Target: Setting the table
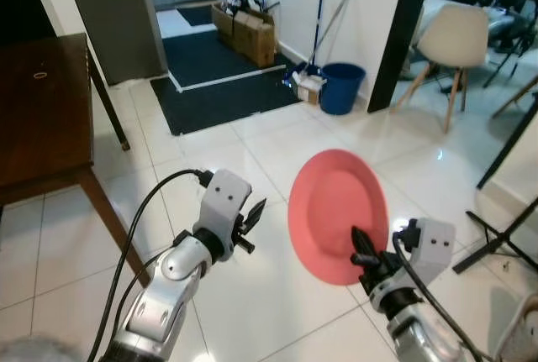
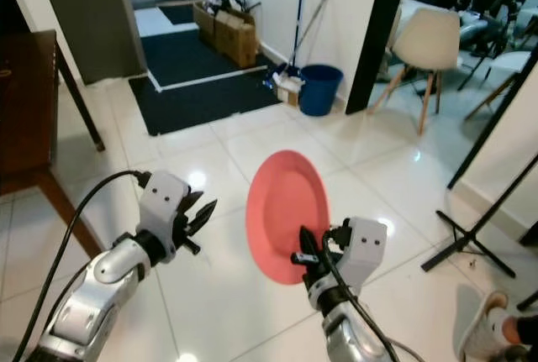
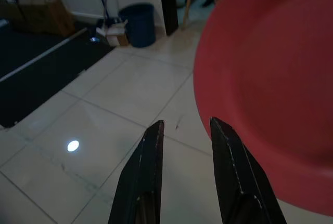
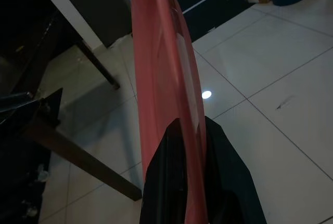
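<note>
Right gripper [image 1: 363,249] holds a pink plate [image 1: 337,213] on edge above the white tiled floor [image 1: 252,152]; left gripper [image 1: 253,218] is unloaded.

The floor spans the scene, with a dark mat [image 1: 220,85] lying further off by the doorway. A dark wooden table [image 1: 42,110] stands at the robot's left, well apart from the plate. A white chair [image 1: 452,43] stands far off on the right, a blue bucket [image 1: 342,86] sits against the wall, and cardboard boxes [image 1: 248,30] sit beyond the mat. The plate is upright, its lower rim clamped between the right gripper's fingers [image 4: 171,182]. The left gripper sits just beside the plate, apart from it, fingers [image 3: 143,177] narrowly parted with nothing between them.
</note>
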{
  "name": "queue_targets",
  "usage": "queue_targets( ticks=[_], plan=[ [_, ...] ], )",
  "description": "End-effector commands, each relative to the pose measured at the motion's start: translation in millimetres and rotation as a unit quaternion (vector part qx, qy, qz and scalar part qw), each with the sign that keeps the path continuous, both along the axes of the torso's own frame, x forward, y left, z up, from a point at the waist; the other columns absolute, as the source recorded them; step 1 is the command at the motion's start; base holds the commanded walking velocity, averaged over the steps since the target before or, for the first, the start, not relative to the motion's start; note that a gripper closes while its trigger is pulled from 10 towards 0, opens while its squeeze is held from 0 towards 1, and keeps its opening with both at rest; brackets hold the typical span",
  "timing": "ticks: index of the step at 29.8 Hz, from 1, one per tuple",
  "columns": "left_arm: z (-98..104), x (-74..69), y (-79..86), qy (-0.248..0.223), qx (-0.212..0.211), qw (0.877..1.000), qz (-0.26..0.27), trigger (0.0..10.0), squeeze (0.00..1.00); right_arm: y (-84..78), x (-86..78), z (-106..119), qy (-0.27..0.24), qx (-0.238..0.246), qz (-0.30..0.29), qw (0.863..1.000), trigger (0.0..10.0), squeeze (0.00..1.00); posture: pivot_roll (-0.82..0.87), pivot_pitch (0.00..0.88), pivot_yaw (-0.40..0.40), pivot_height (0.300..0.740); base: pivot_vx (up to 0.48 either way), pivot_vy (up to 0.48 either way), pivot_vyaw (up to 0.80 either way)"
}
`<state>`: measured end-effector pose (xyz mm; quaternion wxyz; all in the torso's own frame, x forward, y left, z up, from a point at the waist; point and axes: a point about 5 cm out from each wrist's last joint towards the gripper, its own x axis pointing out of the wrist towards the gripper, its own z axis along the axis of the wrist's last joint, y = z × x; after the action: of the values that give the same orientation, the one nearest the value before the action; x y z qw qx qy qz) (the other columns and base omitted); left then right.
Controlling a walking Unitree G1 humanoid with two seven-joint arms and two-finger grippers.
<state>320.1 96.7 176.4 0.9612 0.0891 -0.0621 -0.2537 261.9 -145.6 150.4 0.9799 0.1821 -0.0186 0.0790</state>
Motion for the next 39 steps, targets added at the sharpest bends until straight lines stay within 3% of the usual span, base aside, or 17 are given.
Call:
queue_targets(
  ticks=[1, 22, 31, 36, 37, 38, 39],
  plan=[
    [-3.7, -1.2, -2.2, 0.006, 0.0, 1.0, -0.005, 10.0, 0.0, -5.7, -1.9, -1.0, 0.002, -0.004, -0.01, 1.0, 10.0, 0.0, -0.02, 0.111, 0.121, 0.74, 0.48, 0.0, 0.0],
    [-2.5, 0.1, -3.6, 0.004, 0.001, 1.0, -0.009, 10.0, 0.0, -4.3, -0.3, -0.1, -0.002, -0.003, -0.011, 1.0, 10.0, 0.0, -0.02, 0.106, 0.128, 0.74, 0.48, 0.0, 0.0],
    [0.5, 0.9, -5.0, 0.001, -0.001, 1.0, -0.01, 10.0, 0.0, -4.8, 2.0, 14.8, -0.038, -0.007, -0.019, 0.999, 10.0, 0.0, -0.02, 0.098, 0.133, 0.74, 0.48, 0.0, 0.0],
    [18.4, 6.6, 1.5, -0.015, -0.028, 0.999, 0.031, 10.0, 0.0, -5.3, 7.0, 36.1, -0.08, -0.022, -0.031, 0.996, 10.0, 0.0, -0.02, 0.093, 0.139, 0.74, 0.48, 0.0, 0.0],
    [25.2, 10.1, 10.6, -0.023, -0.04, 0.996, 0.074, 10.0, 0.0, -5.7, 9.5, 42.4, -0.092, -0.028, -0.036, 0.995, 10.0, 0.0, -0.02, 0.091, 0.139, 0.74, 0.48, 0.0, 0.0],
    [25.2, 10.1, 10.6, -0.023, -0.04, 0.996, 0.074, 10.0, 0.0, -5.7, 9.5, 42.4, -0.092, -0.028, -0.036, 0.995, 10.0, 0.0, -0.02, 0.091, 0.139, 0.74, 0.48, 0.0, 0.0],
    [29.7, 12.2, 22.6, -0.021, -0.061, 0.99, 0.124, 10.0, 0.0, -4.6, 12.3, 47.9, -0.103, -0.03, -0.037, 0.994, 10.0, 0.0, -0.02, 0.091, 0.139, 0.74, 0.48, 0.0, 0.0]
  ],
)
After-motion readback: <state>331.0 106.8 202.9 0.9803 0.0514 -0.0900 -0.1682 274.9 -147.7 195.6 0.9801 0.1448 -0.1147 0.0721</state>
